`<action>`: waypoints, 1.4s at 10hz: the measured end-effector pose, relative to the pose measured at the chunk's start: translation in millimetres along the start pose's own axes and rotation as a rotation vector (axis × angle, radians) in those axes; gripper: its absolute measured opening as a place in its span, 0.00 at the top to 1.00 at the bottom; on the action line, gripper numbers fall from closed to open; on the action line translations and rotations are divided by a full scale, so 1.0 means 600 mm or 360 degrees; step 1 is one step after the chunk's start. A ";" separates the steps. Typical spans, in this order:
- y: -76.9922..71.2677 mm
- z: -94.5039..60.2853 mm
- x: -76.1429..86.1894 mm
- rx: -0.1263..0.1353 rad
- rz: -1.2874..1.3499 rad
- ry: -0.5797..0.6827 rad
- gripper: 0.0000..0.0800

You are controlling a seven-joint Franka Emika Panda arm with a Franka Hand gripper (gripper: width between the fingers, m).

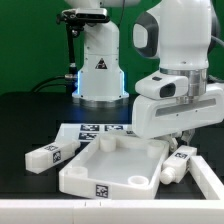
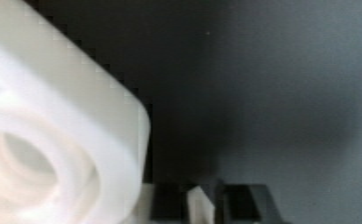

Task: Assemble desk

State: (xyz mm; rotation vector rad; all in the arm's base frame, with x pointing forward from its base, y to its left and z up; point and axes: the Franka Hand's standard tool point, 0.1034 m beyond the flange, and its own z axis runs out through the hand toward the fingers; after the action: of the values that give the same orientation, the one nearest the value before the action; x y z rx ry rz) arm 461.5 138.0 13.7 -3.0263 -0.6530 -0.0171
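Observation:
The white desk top [image 1: 78,181] lies tray-side up in the middle of the black table. One tagged white leg [image 1: 48,153] lies off its corner toward the exterior view's left. A second leg [image 1: 176,166] lies against its side toward the exterior view's right. My gripper [image 1: 181,149] hangs low over that second leg and the tray's edge. In the wrist view a rounded corner of the desk top [image 2: 53,110] with its round socket [image 2: 21,165] fills one side, blurred and close. My gripper [image 2: 199,205] is closing beside it; only a thin pale sliver shows between the dark fingertips [image 2: 242,202].
The marker board [image 1: 92,129] lies behind the tray. The white robot base [image 1: 100,70] stands at the back. Another white piece [image 1: 210,180] lies at the exterior view's right edge. My arm's bulky white wrist hides the table beneath it.

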 end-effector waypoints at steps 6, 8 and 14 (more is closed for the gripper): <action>0.001 -0.008 -0.007 0.0010 0.0044 -0.0037 1.00; 0.017 -0.034 0.000 0.0043 0.0259 -0.0064 0.71; 0.022 -0.046 0.013 0.0068 0.0584 -0.0071 0.19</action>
State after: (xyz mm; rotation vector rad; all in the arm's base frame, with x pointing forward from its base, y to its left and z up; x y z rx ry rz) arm 473.9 127.6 41.1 -3.0603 -0.0905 0.0760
